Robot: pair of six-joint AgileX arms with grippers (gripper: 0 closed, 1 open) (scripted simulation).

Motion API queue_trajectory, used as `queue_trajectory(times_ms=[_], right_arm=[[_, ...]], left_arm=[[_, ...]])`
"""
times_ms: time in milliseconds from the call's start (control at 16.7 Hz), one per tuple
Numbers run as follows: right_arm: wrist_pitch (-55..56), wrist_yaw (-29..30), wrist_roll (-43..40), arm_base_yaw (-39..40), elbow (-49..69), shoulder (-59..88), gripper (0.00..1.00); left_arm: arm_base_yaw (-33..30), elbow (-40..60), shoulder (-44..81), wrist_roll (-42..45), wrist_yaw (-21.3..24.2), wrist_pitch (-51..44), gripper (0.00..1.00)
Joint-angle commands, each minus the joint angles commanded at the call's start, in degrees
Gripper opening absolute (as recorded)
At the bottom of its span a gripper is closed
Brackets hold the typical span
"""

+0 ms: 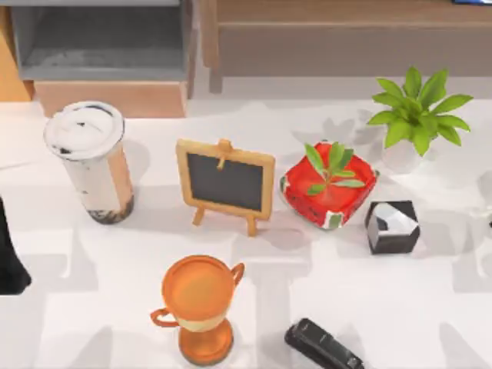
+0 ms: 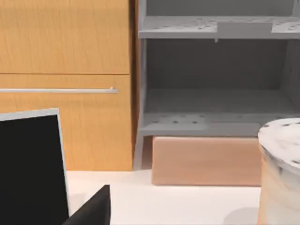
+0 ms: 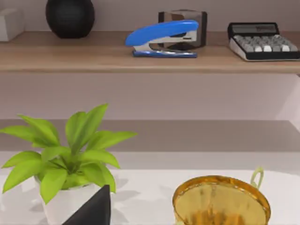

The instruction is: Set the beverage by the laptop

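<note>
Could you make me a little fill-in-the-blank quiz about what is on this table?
1. The tall cup with the white lid stands at the table's ____ side.
2. The small chalkboard easel stands between the tall cup and the ____ pot with a green plant.
3. The trophy cup in front of the easel is ____ in colour.
4. On the wooden shelf, the stapler is ____ in colour.

Missing words: left; red; orange; blue
</note>
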Motion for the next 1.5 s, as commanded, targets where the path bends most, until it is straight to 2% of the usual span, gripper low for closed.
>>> queue_trajectory(times_ms=[240, 420, 1140, 1500], right_arm=[[0.0, 0.0, 0.0, 0.0, 0.0, 0.0, 1.00], [0.0, 0.0, 0.0, 0.0, 0.0, 0.0, 1.00], [0.0, 0.0, 0.0, 0.0, 0.0, 0.0, 1.00], [0.0, 0.0, 0.0, 0.0, 0.0, 0.0, 1.00]], left_arm=[[-0.9, 0.1, 1.9, -0.2, -0.8, 1.8, 1.00], [-4.0, 0.5, 9.3, -0.8, -3.6, 8.7, 1.00], [-24.0, 2.9, 69.2, -4.7, -21.6, 56.8, 1.00], [-30.1, 3.6, 87.4, -5.9, -27.2, 71.4, 1.00]])
